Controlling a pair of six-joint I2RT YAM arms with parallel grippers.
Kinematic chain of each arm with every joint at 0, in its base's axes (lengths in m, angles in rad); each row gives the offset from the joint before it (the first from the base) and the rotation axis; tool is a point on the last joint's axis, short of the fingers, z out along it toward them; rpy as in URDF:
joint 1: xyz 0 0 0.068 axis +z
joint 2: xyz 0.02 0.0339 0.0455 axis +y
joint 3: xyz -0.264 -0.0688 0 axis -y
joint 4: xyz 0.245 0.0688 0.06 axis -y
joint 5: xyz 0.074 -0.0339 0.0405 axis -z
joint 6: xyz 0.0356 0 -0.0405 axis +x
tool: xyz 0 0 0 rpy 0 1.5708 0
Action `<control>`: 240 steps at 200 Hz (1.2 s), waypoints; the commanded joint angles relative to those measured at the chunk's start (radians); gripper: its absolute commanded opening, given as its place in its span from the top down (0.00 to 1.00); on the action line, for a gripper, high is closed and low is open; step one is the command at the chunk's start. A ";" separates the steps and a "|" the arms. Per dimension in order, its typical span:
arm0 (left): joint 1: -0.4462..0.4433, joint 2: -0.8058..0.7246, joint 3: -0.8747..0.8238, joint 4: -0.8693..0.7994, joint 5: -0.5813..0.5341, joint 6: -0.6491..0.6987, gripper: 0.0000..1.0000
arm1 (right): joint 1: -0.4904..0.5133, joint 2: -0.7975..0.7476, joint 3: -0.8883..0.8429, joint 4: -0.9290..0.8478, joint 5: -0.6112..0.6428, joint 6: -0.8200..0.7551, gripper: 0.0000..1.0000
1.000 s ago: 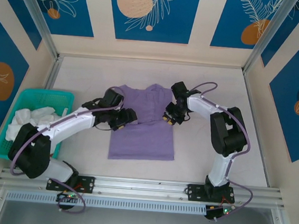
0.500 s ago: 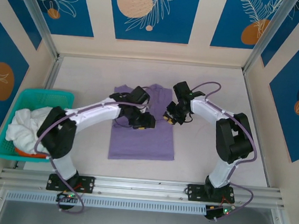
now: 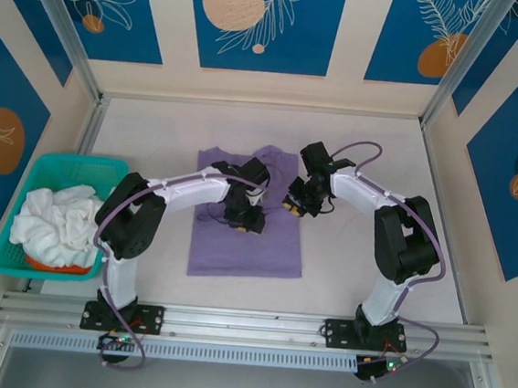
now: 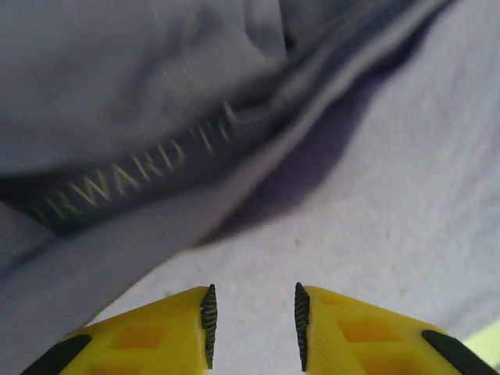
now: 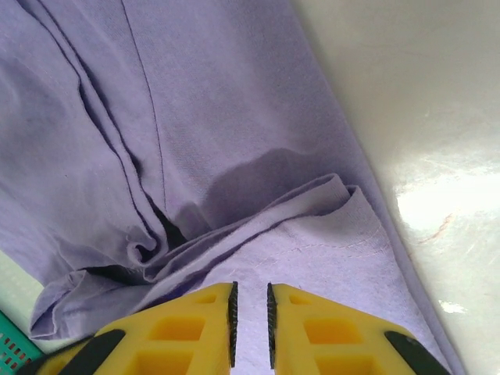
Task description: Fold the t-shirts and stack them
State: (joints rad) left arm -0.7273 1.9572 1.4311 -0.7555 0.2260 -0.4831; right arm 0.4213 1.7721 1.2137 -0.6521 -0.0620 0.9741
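Pale, slightly glossy and smooth, the table (image 3: 383, 142) sits inside walls (image 3: 257, 20) of blue panels with white leaf outlines and orange discs. At mid-table lies the purple tee (image 3: 245, 243), soft knit cloth, its near half flat and roughly square, its far half bunched into ridges where both arms reach in. The left gripper (image 3: 246, 218) is low over the tee's middle; in the wrist view its yellow fingers with ribbed black pads stand clearly apart (image 4: 251, 324), bare cloth showing between them. Beyond them a fold throws a dark shadow, and pale lettering (image 4: 133, 176) runs across it, blurred and cut by a crease, so only part reads. The right gripper (image 3: 293, 204) is at the tee's right edge; its pads sit close with a thin slit (image 5: 250, 312), over a stitched hem and layered folds, and I cannot tell whether they pinch any cloth. At the table's left edge a teal plastic basket (image 3: 70, 159) with slotted walls holds the white tees (image 3: 54, 225), crumpled into one lumpy heap, so their number is unclear.
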 commanded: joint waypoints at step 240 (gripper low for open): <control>0.177 -0.400 -0.348 0.008 0.239 -0.109 0.48 | 0.151 -0.295 -0.277 -0.078 -0.119 -0.038 0.75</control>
State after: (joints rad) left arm -0.5240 1.6203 1.2312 -0.7849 0.2497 -0.5755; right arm 0.5236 1.5803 1.0172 -0.6674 -0.1287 0.9405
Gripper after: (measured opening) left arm 0.514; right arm 0.241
